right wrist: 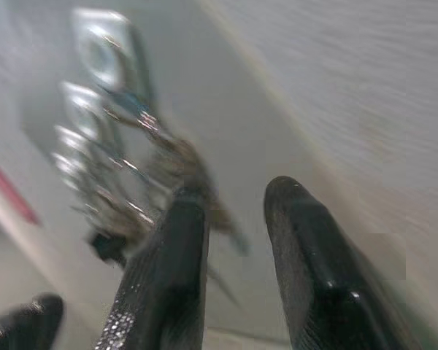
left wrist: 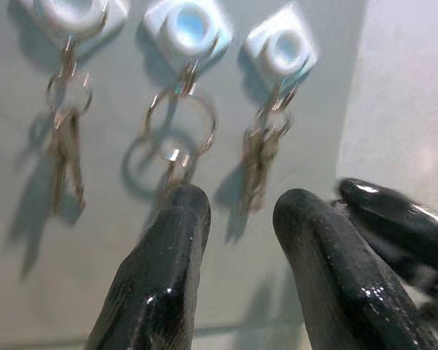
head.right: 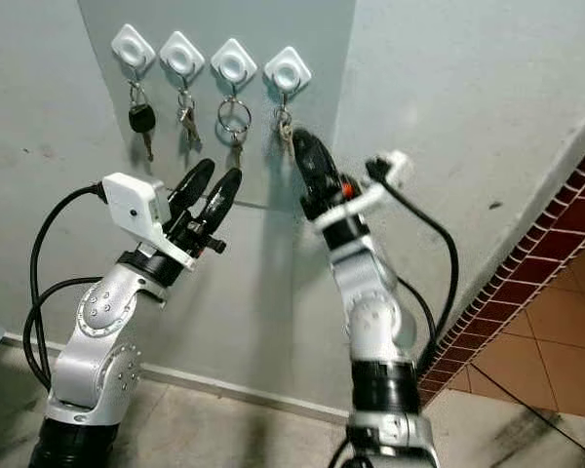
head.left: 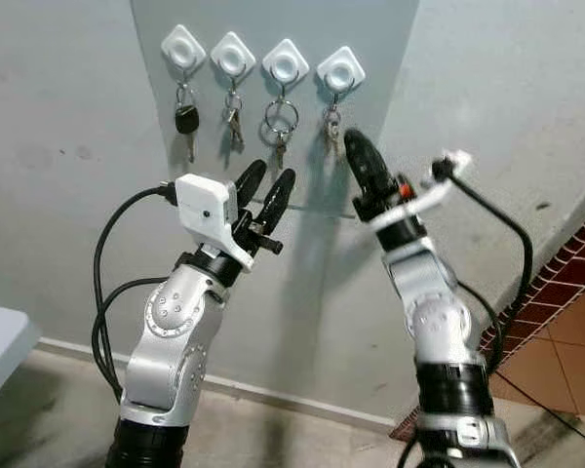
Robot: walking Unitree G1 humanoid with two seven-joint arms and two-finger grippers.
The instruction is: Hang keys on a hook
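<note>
Small silver keys (head.left: 331, 130) hanging from rightmost white square hook (head.left: 340, 69) on grey wall panel (head.left: 390, 39), right pincer (head.left: 357, 148) slightly parted, empty, just beside; careless withdrawal risks snagging, unhooking.

the keys (right wrist: 179, 171) on the hooks (right wrist: 102, 51) are smeared by blur in the right wrist view; their shapes cannot be determined.

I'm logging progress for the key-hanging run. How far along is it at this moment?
Mostly done, it seems: all four white hooks carry keys, including the bunch on the rightmost hook. The right gripper sits just beside that bunch, fingers open in its wrist view, holding nothing. The left gripper hovers open below. What's left: backing the arms away.
</note>
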